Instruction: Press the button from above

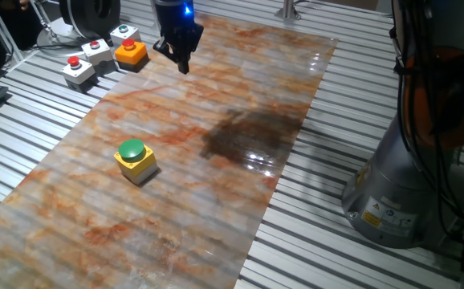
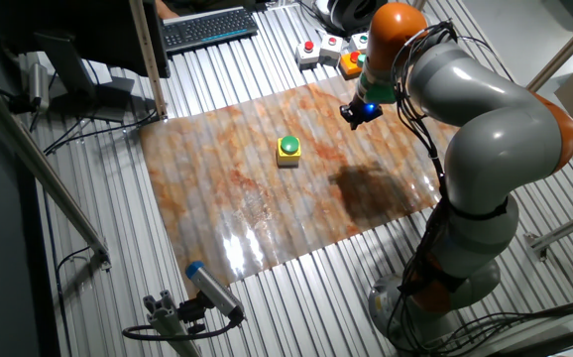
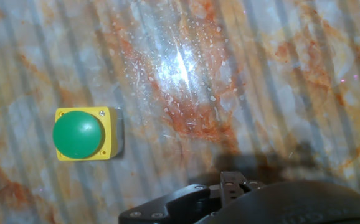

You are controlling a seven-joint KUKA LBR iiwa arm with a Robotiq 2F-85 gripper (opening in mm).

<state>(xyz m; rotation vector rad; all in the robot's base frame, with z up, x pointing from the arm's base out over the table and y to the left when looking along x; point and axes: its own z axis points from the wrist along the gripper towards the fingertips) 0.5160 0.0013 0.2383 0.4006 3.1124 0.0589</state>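
The button [image 1: 132,151] is a round green dome on a small yellow square box, standing on the marbled mat at the near left. It also shows in the other fixed view [image 2: 288,147] and at the left of the hand view [image 3: 77,134]. My gripper [image 1: 182,58] hangs above the far end of the mat, well away from the button and higher than it. In the other fixed view the gripper [image 2: 358,113] is to the right of the button. The hand view shows only a dark part of the hand at its bottom edge. The first fixed view shows the fingertips clearly.
Two grey boxes with red buttons [image 1: 78,68] and an orange box with a red button [image 1: 131,52] stand off the mat at the far left. The marbled mat [image 1: 216,201] lies on a slatted metal table. The arm's base [image 1: 392,193] stands at the right.
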